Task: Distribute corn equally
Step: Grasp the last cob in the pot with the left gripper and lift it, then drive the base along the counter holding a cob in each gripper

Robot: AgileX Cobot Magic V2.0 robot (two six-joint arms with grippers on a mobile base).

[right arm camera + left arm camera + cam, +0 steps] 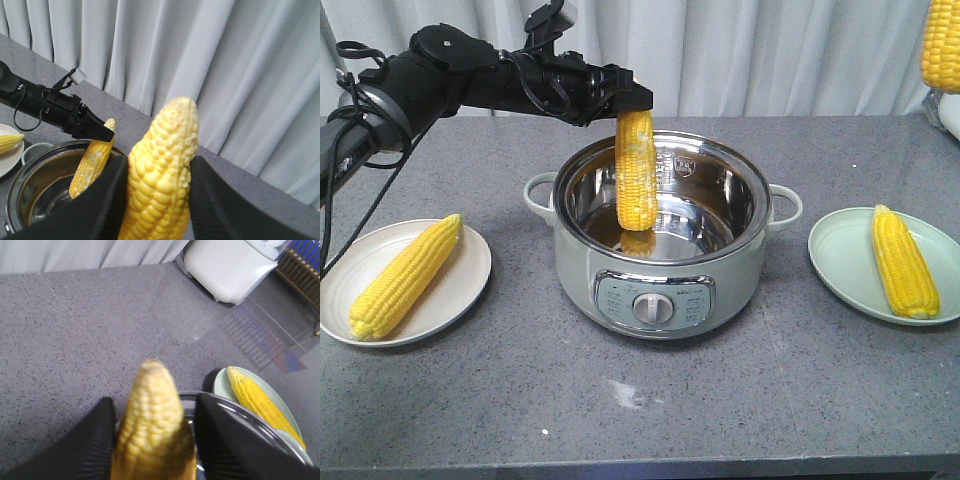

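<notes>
My left gripper (632, 103) (155, 405) is shut on the tip of a corn cob with whitish patches (636, 170) (150, 430). The cob hangs upright over the open steel pot (660, 270), its lower end inside the rim. High at the right, my right gripper (161, 165) is shut on a second yellow cob (160, 170) (940, 45), well above the table. A third cob (405, 275) lies on the beige plate (465, 285) at the left. The fourth (905, 262) (260, 400) lies on the pale green plate (840, 250) at the right.
The electric pot, with side handles and a front dial (650, 308), stands mid-table between the plates. Behind the grey table hangs a pale curtain (770, 50). A white appliance (225, 265) stands on the table's far right corner. Cables (350, 150) hang from the left arm above the beige plate.
</notes>
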